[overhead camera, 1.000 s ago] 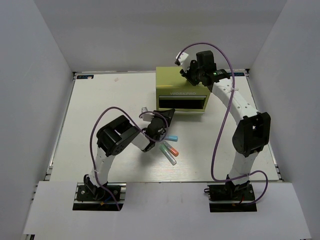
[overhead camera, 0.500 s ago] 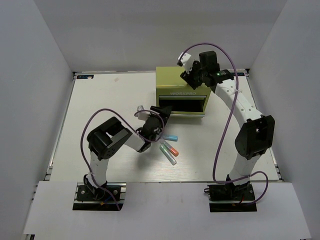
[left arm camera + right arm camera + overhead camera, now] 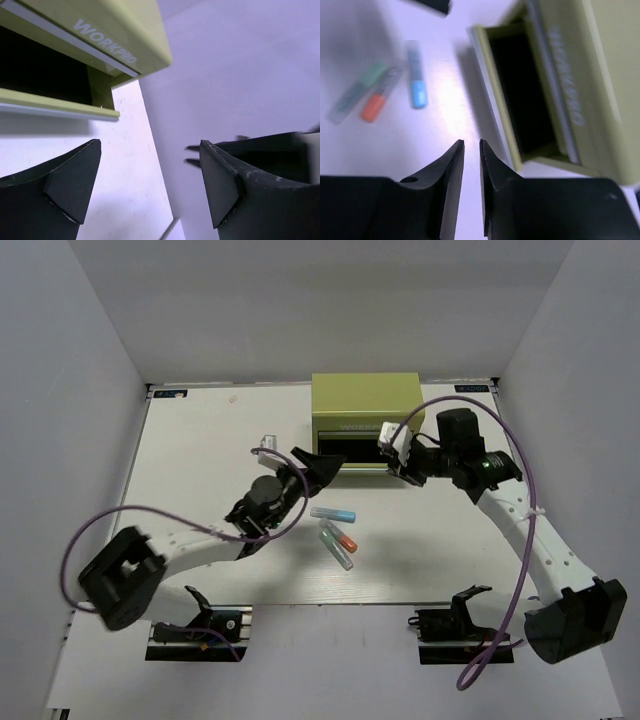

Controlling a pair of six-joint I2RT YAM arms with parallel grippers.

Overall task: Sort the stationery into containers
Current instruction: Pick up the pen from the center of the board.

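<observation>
The yellow-green chest (image 3: 365, 405) stands at the back of the table with its front drawer (image 3: 350, 453) pulled open, dark inside. Three highlighters lie in front of it: light blue (image 3: 335, 512), orange (image 3: 344, 538) and green (image 3: 338, 552). My left gripper (image 3: 325, 468) is open and empty at the drawer's left front corner; in the left wrist view it (image 3: 150, 170) frames bare table below the chest (image 3: 115, 35). My right gripper (image 3: 398, 470) hangs by the drawer's right end; in the right wrist view its jaws (image 3: 471, 146) stand a narrow slit apart, empty.
Grey walls close in the table (image 3: 200, 470) on the left, back and right. The right wrist view shows the open drawer (image 3: 525, 95) to the right of the fingers and the highlighters, light blue (image 3: 416, 75) and orange (image 3: 377, 100), at upper left.
My left gripper opened wide and its arm lifted it higher above the table. My right gripper came forward from above the chest to the drawer's right front, its jaws opening, then narrowing.
</observation>
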